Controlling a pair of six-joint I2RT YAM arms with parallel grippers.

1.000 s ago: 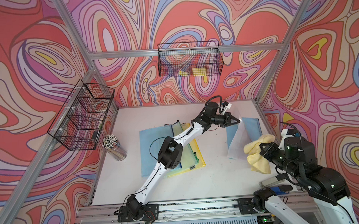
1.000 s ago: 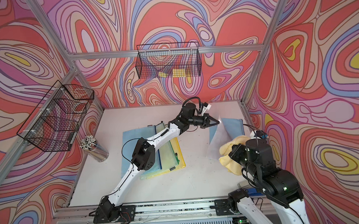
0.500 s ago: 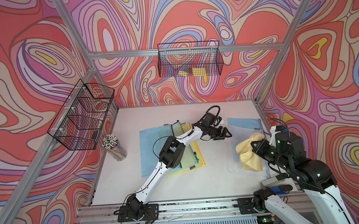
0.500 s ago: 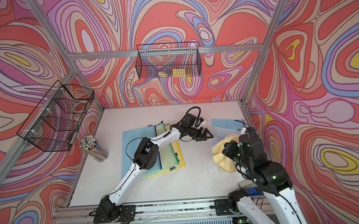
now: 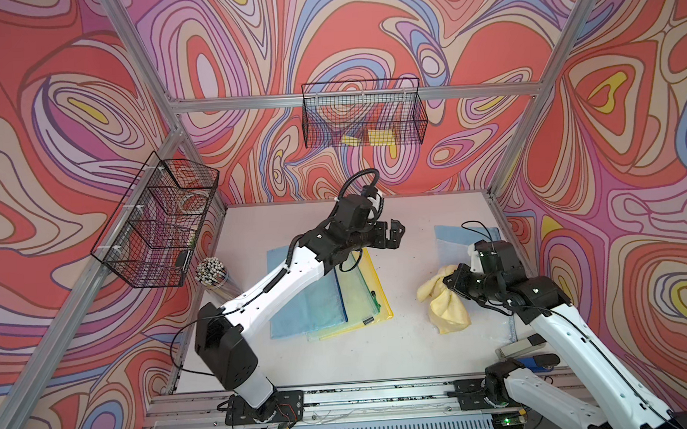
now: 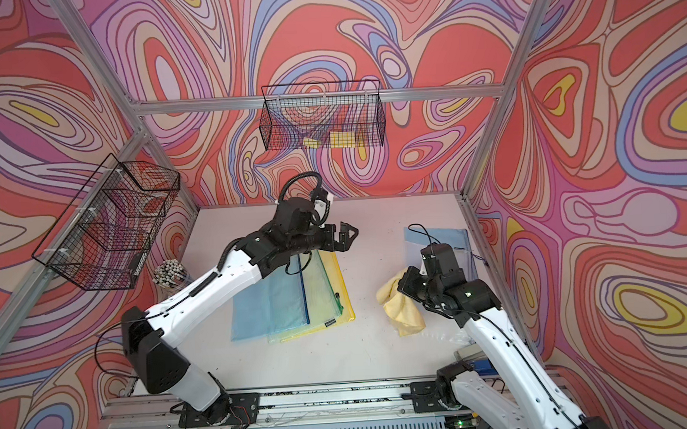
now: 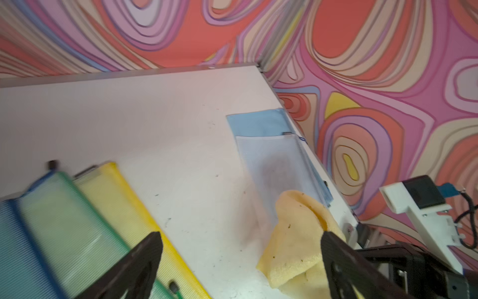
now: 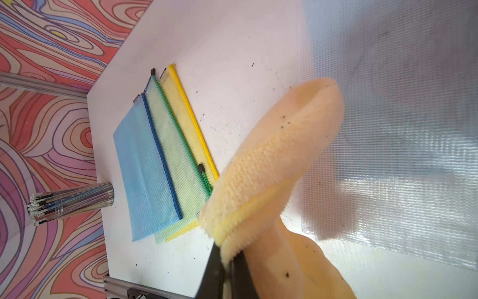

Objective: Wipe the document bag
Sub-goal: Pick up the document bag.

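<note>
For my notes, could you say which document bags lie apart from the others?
The clear bag and the blue one under it, by the yellow cloth; the other three overlap.

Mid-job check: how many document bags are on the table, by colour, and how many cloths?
Blue document bags: 2
Green document bag: 1
Yellow document bag: 1
Clear document bag: 1
Yellow cloth: 1
Total: 6

Both top views: high off the table [image 5: 341, 357] front, looking down, sharing all of it. My wrist cams: low over table, both catch cloth [image 8: 271, 160], right closest.
</note>
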